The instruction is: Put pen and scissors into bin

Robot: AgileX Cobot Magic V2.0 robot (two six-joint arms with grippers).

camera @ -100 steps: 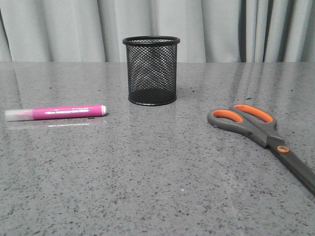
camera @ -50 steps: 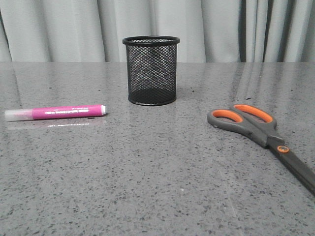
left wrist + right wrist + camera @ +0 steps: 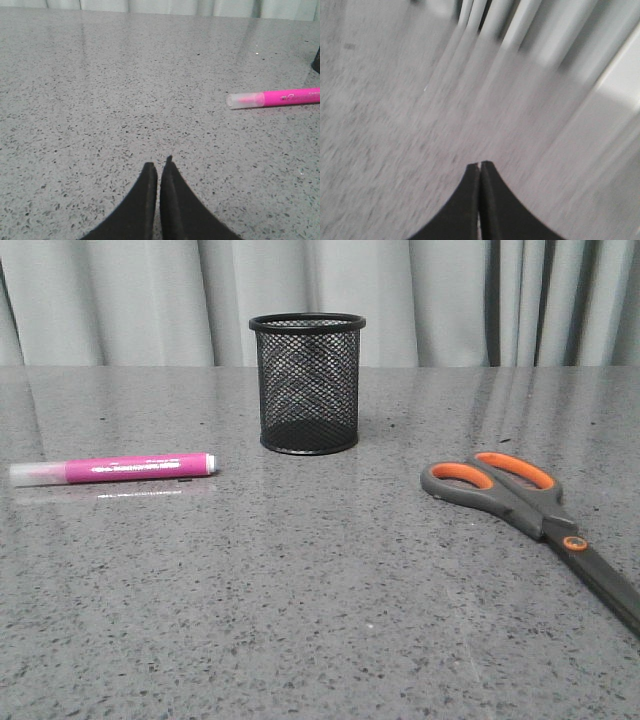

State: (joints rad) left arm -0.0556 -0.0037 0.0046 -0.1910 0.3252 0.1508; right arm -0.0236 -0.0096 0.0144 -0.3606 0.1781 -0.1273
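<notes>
Pen (image 3: 113,469) lies flat on the table (image 3: 300,620), left of the bin (image 3: 308,383), well apart. Bin upright, centre-back. Scissors (image 3: 530,510) lie flat at right, handles toward bin. Left gripper (image 3: 159,167): fingers pressed together, holding nothing, over bare table near the pen's cap. Right gripper (image 3: 480,165): fingers together, holding nothing; view blurred.

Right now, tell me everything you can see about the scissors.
The scissors lie flat on the speckled grey table, to the robot's right and nearer the camera than the black mesh bin. Dark grey handles lined in orange point toward the bin; an orange ring marks the pivot. The dark blades are closed, running off the frame's right edge. Nothing touches them.
</notes>
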